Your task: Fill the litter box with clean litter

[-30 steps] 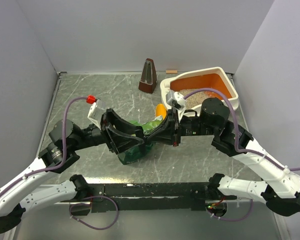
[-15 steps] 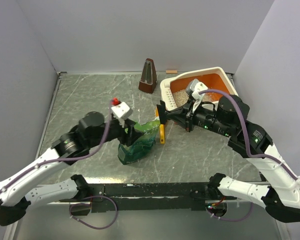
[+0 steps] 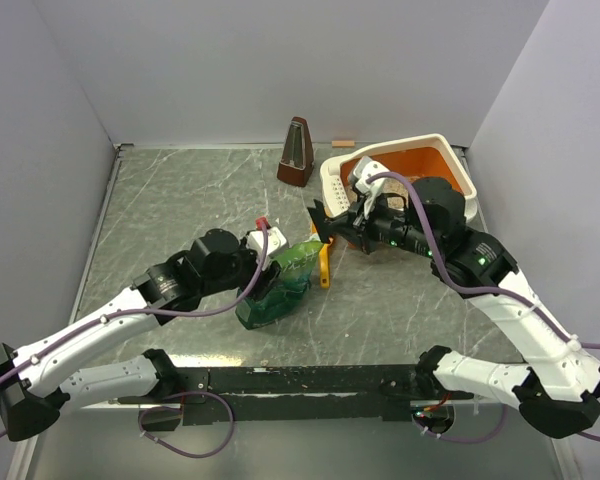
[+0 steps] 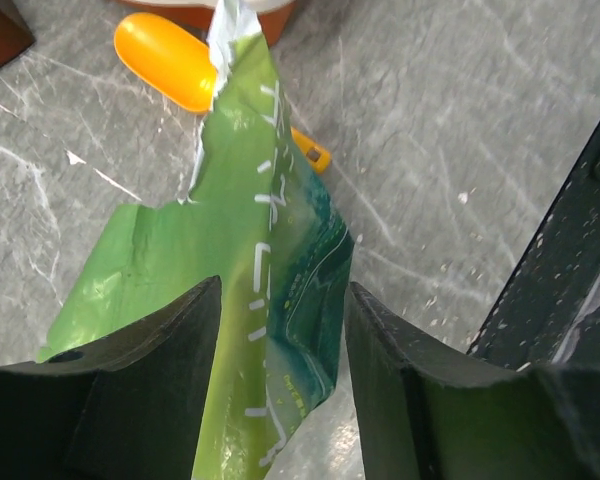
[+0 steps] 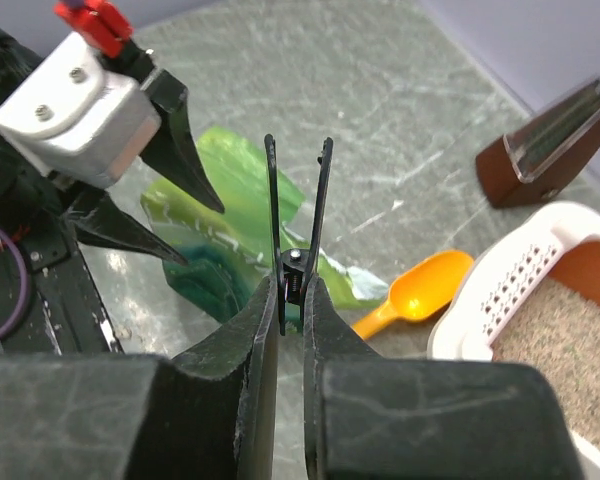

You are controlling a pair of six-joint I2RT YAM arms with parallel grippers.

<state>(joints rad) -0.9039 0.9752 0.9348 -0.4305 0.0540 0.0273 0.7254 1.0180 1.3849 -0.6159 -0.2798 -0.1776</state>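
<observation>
Nearest, the left pincer (image 4: pixel 283 290) has moved in astride the green bag (image 4: pixel 250 200) standing on the bench (image 4: pixel 460 150), jaws apart; whether they pinch it is unclear. Beyond, the right pincer (image 5: pixel 292 285) is nearly closed on a black clip (image 5: pixel 294 262). Far right, the litter box (image 5: pixel 485 285) already holds clean litter (image 5: pixel 560 340), so filling looks largely done

A grey-green marble-patterned tabletop (image 3: pixel 180 190), streaked with pale scratches, is boxed in by three plain, matte lavender-grey panels: a back wall (image 3: pixel 280 60) along its far edge, a left wall (image 3: pixel 30 150) and a right wall (image 3: pixel 560 100) along its sides. The light is soft and even.
</observation>
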